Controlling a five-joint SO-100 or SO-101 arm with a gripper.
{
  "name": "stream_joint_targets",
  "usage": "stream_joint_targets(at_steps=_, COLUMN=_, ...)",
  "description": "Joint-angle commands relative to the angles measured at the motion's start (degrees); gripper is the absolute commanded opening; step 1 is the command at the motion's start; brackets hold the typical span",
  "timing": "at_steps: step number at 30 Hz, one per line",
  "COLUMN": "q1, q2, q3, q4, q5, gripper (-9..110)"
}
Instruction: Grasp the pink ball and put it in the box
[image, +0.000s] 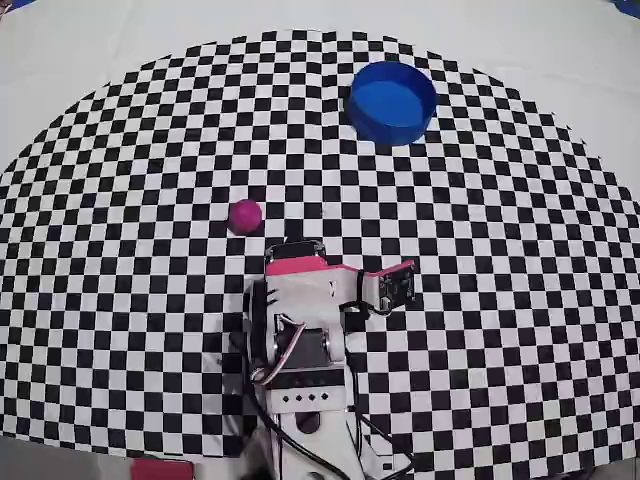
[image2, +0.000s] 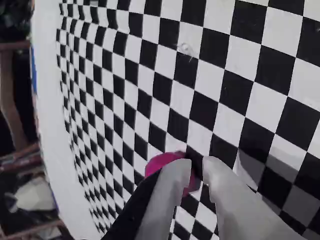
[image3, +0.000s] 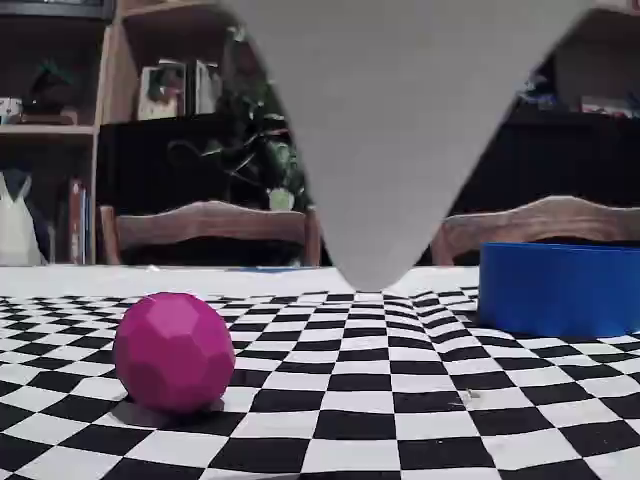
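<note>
**A:** So where's your pink ball (image: 245, 215) sitting right now?

**B:** You've got it resting on the checkered mat (image: 120, 250), just up and left of the arm in the overhead view, nothing touching it. The box (image: 392, 102) is well apart from it, up near the mat's far edge on the right, and it looks empty, so nothing's been delivered yet.

**A:** And your gripper?

**B:** In the wrist view your gripper (image2: 197, 167) has its two grey fingers only a narrow gap apart, and the ball peeks out just beyond the tips. It isn't holding anything. I'd guess you're aimed that way because you're lining up on the ball.

**A:** Good to grab?

**B:** Not like that, I think. That gap looks narrower than the ball, so you'd need to spread the fingers before going down. It's round, so a nudge will probably roll it.
</note>
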Motion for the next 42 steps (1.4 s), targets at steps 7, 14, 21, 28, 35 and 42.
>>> stream_joint_targets(at_steps=7, q1=0.1, q2=1.0, q3=0.4, q4=0.2, q5=-0.3, gripper=0)
stream_joint_targets(at_steps=14, q1=0.1, q2=1.0, q3=0.4, q4=0.2, q5=-0.3, gripper=0)
stream_joint_targets(at_steps=21, q1=-0.6, q2=1.0, q3=0.4, q4=0.2, q5=-0.5, gripper=0)
stream_joint_targets(at_steps=28, q1=-0.3, q2=1.0, q3=0.4, q4=0.2, q5=-0.3, gripper=0)
stream_joint_targets(at_steps=35, q1=-0.3, q2=1.0, q3=0.4, q4=0.2, q5=-0.4, gripper=1)
stream_joint_targets(at_steps=42, q1=-0.4, q2=1.0, q3=0.4, q4=0.2, q5=-0.4, gripper=0)
